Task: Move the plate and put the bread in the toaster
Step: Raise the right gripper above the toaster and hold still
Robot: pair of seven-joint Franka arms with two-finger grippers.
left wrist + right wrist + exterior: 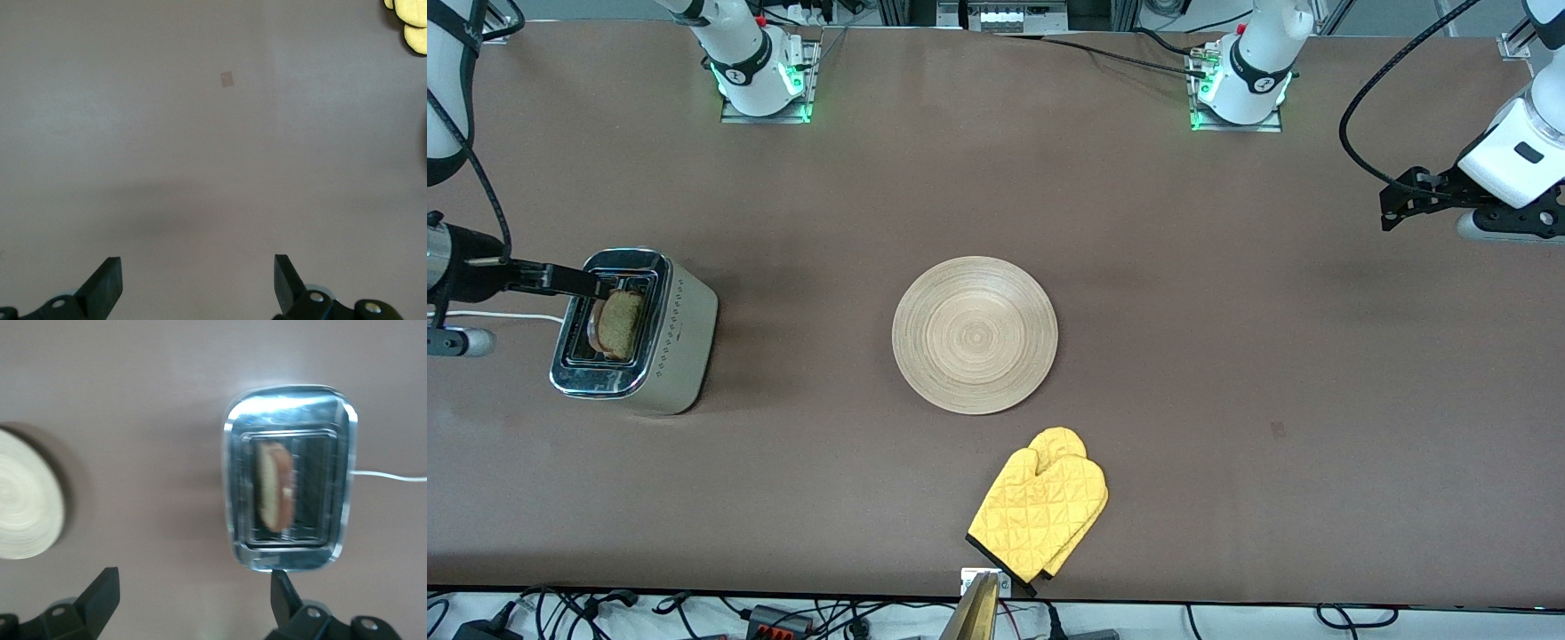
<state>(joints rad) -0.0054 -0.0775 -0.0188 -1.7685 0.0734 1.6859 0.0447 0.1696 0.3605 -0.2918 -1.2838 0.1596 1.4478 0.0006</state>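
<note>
Seen in the front view, with the plate (975, 335) as the clock's hub: lying flat at mid-tabletop, bare, nothing on it. Probably set there to leave the way to the toaster free.

Toaster (685, 347) at nine o'clock from the plate, toward the right arm's end of the tabletop, chrome top up, white cord (507, 316) trailing off from it at nine o'clock. Bread (621, 324) standing on edge in one slot, its crust poking above the chrome rim. Seated low enough to stand by itself, by the look of it, so no grip needed.

Right gripper (591, 286) over the toaster top, well above the bread, fingers spread wide and holding nothing. In the right wrist view, gripper (192, 587) parted to either side, with toaster (287, 477), bread (273, 483) and the plate's edge (27, 500) below. Open and directly overhead fits a slice let go into the slot; both steps judged done or nearly so.

Left gripper (1392, 203) at two o'clock from the plate, over bare tabletop (1227, 293) at the left arm's end, wide open, empty, waiting out of the way. Same in its wrist view (197, 267).

Yellow oven mitt (1040, 502) at five o'clock from the plate, near the tabletop's edge, untouched.
</note>
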